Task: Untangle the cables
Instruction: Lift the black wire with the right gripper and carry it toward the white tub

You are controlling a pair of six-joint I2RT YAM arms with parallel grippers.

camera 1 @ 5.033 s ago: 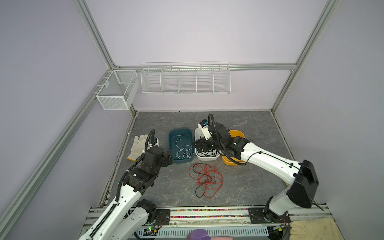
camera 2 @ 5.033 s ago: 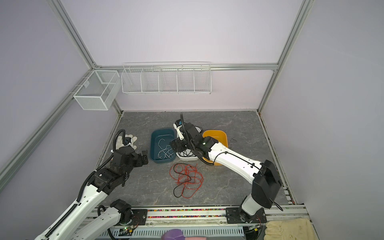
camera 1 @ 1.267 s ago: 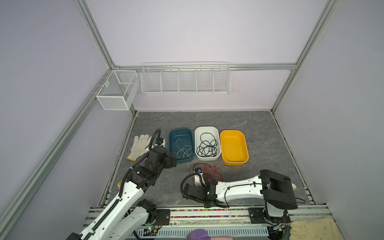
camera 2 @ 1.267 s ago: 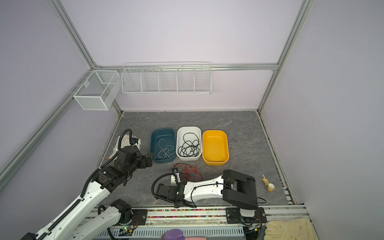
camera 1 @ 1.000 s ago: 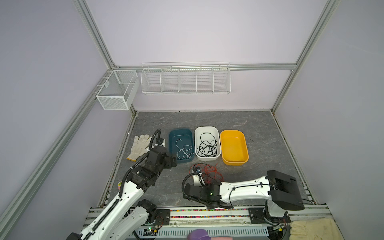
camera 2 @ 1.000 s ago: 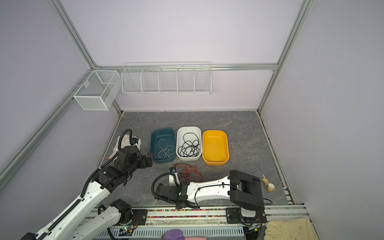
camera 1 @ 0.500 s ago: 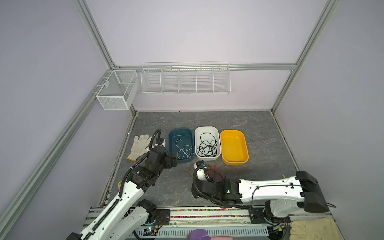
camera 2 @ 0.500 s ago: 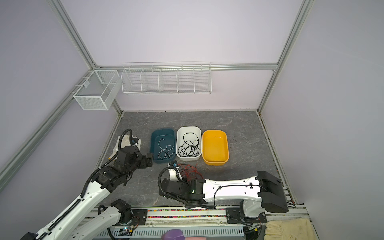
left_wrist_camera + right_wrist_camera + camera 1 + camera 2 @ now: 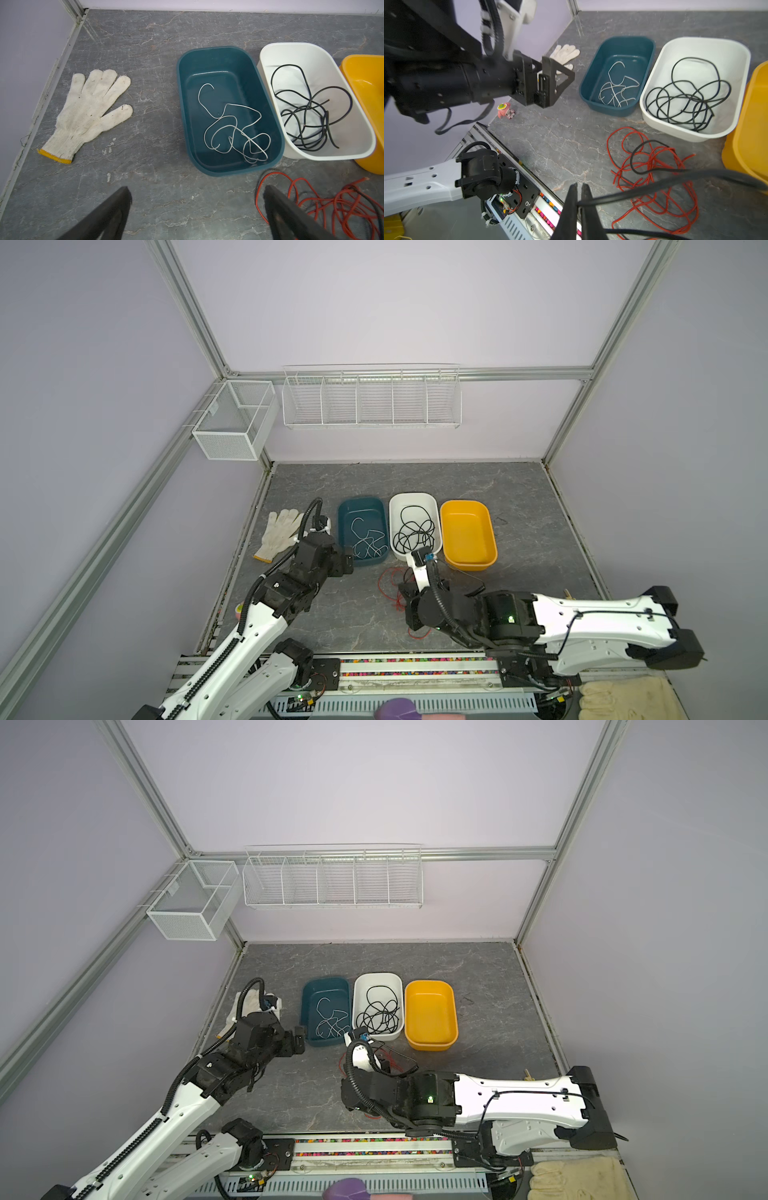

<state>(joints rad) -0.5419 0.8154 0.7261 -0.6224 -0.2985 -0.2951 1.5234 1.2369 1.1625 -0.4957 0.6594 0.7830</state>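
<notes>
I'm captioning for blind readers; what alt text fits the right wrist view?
The right tool is shut on a black cable that trails into a tangle of red cables on the grey table. Beyond, a teal tub holds white cable, a white tub black cables, beside a yellow tub.

White arms [image 9: 582,616], black joints [image 9: 505,614], ribbed black hoses [image 9: 311,510].

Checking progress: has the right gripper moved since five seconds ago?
Yes. The right gripper has left the white bin for the front rail side, beside the red cables, jaws shut on a black cable.
</notes>
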